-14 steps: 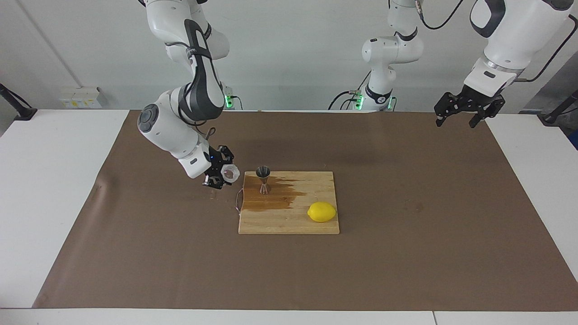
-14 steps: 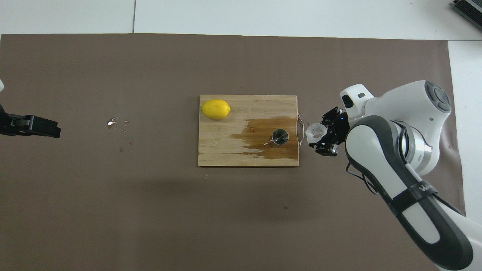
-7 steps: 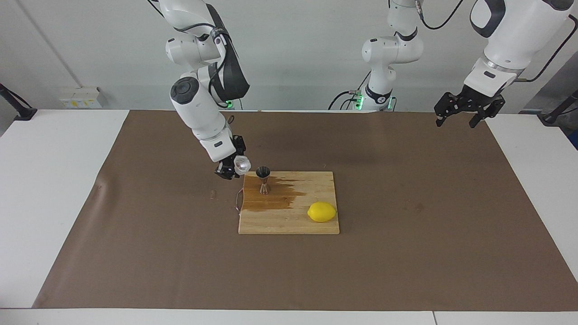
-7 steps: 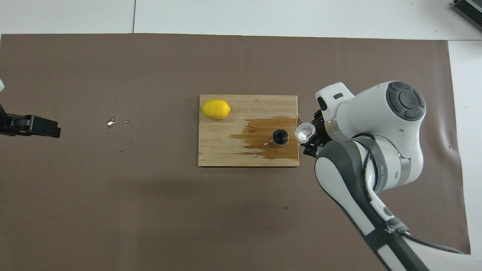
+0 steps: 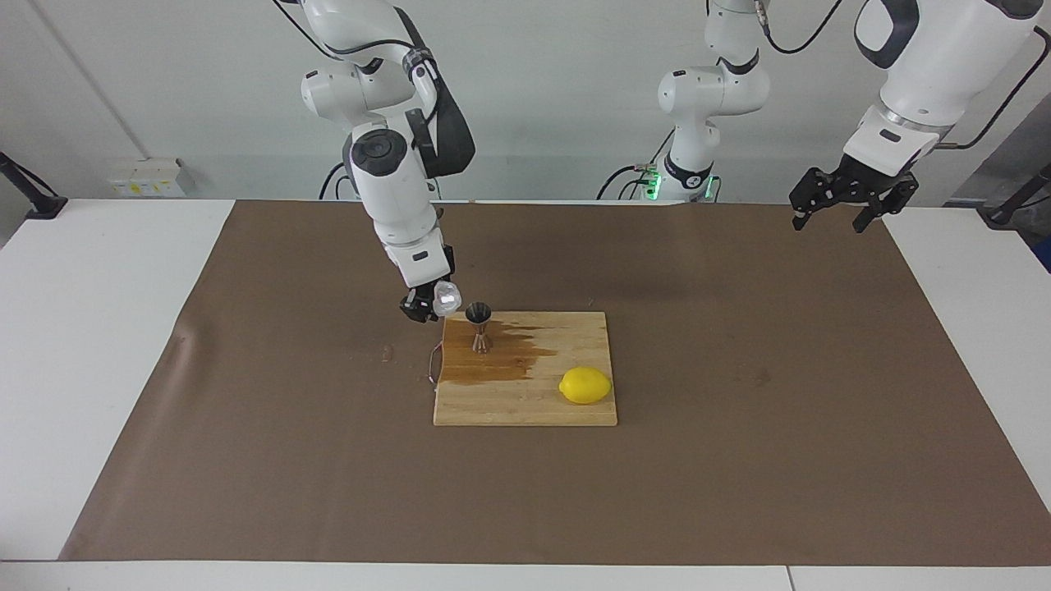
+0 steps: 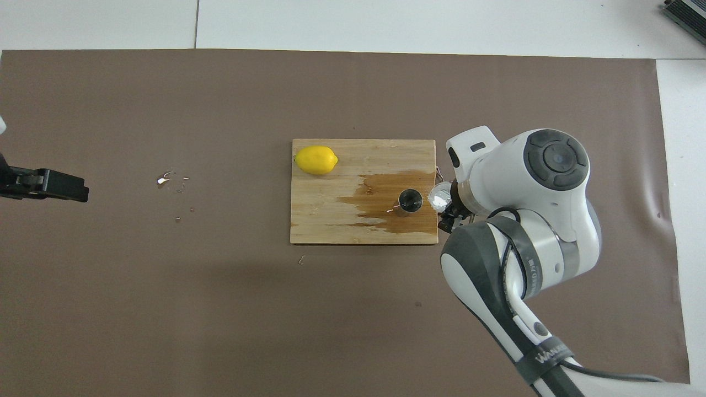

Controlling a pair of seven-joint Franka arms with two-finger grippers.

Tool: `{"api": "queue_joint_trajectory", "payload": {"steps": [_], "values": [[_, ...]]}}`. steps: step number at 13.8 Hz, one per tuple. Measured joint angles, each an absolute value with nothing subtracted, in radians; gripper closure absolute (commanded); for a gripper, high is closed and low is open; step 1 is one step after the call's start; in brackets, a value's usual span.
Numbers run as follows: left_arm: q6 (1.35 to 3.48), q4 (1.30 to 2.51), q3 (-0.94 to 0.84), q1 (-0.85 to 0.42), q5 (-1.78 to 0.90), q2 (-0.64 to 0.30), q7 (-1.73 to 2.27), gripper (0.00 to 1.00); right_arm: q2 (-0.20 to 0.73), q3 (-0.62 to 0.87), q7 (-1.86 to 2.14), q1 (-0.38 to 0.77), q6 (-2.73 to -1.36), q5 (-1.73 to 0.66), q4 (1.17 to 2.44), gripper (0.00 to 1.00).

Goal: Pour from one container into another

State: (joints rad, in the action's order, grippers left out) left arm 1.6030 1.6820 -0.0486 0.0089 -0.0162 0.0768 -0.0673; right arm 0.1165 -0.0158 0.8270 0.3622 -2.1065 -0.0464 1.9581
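From my remote station, even, bright overhead light floods the worktop; soft, faint shadows pool on the brown mat, glare glints off small droplets, and both views stay sharp.

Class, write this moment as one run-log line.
right gripper: holds clear cup tipped beside jigger | left gripper: open, waiting over mat | cutting board: wet, lemon on it

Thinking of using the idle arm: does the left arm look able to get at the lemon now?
Probably yes: the lemon lies uncovered on the board's end toward the open left gripper; the right gripper works beside the jigger.
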Motion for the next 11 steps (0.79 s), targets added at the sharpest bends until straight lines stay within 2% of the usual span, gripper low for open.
{"api": "queue_joint_trajectory", "payload": {"steps": [8,11], "values": [[1.603,1.682,-0.049,0.009,-0.016,0.077,-0.067,0.00,0.105,-0.013,0.589,0.435,-2.076,0.142,1.957,0.81],[1.603,1.682,-0.049,0.009,-0.016,0.077,-0.067,0.00,0.101,0.002,0.545,0.442,-2.054,0.223,1.951,0.84]]}}
